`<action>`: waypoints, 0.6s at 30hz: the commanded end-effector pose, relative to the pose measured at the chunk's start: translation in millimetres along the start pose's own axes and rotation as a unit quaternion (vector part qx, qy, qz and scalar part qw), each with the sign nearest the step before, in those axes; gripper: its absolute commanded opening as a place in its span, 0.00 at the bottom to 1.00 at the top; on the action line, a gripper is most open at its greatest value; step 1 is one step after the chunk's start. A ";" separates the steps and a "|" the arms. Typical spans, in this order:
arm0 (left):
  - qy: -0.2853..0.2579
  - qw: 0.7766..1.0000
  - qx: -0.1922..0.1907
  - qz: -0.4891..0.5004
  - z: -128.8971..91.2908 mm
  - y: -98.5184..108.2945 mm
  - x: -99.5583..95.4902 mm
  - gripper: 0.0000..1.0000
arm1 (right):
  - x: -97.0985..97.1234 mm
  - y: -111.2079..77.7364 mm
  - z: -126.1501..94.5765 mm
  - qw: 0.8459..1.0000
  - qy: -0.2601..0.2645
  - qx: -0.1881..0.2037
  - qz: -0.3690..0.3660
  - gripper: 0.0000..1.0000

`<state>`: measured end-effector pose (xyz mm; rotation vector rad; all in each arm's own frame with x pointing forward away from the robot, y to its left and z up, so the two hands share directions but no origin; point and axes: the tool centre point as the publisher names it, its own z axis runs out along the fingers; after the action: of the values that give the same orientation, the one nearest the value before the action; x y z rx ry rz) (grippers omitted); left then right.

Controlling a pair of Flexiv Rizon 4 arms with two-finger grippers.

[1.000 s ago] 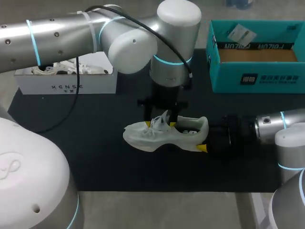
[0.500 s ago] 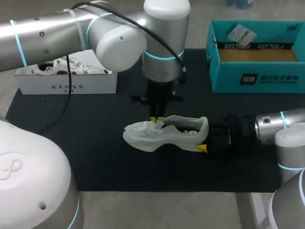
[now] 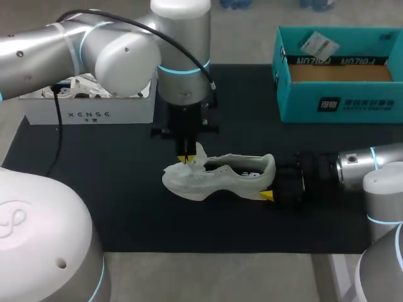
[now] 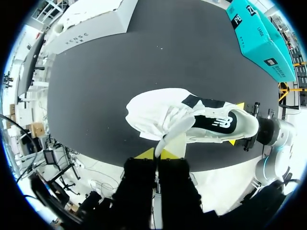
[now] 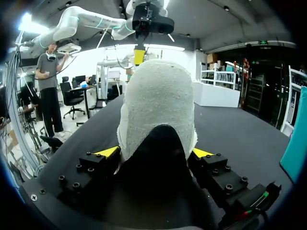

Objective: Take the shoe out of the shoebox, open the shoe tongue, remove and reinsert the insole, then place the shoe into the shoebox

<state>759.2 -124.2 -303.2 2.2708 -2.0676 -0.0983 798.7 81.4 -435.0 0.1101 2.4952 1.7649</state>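
Observation:
A white shoe (image 3: 217, 179) with a black side patch lies on its sole on the black mat, toe toward my left arm. My left gripper (image 3: 187, 159) hangs straight down over the laces, shut on the shoe tongue (image 3: 199, 155), which is drawn up and toward the toe. The left wrist view shows the tongue (image 4: 175, 132) running up into the pinched yellow tips of that gripper (image 4: 157, 153). My right gripper (image 3: 269, 182) lies low at the heel, one finger against each side. Seen from the right wrist, the padded heel (image 5: 158, 96) fills the space between the right gripper's (image 5: 154, 152) fingers.
An open teal shoebox (image 3: 340, 104) stands at the back right of the black mat (image 3: 126, 207). At the back left sits a white box (image 3: 88, 114) with white things inside. Bare mat lies in front of the shoe.
My left gripper has shut on the tongue and moved left toward the toe, pulling the tongue up and out. The right arm and the shoe have stayed put.

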 end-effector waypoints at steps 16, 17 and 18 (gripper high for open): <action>0.038 0.999 0.000 0.032 -18.1 -6.8 8.6 1.00 | 1.4 -3.9 2.4 1.000 -0.001 0.001 0.000 0.00; 0.040 0.998 0.005 0.039 -22.7 -6.0 9.6 1.00 | 1.4 -3.9 2.4 1.000 -0.001 0.001 0.000 0.00; 0.042 0.998 0.010 0.045 -27.2 -5.2 10.7 1.00 | 1.4 -3.9 2.4 1.000 -0.001 0.001 0.000 0.00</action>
<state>771.3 -135.4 -290.1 2.1481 -2.1156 0.0138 798.8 81.3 -435.0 0.1109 2.4953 1.7647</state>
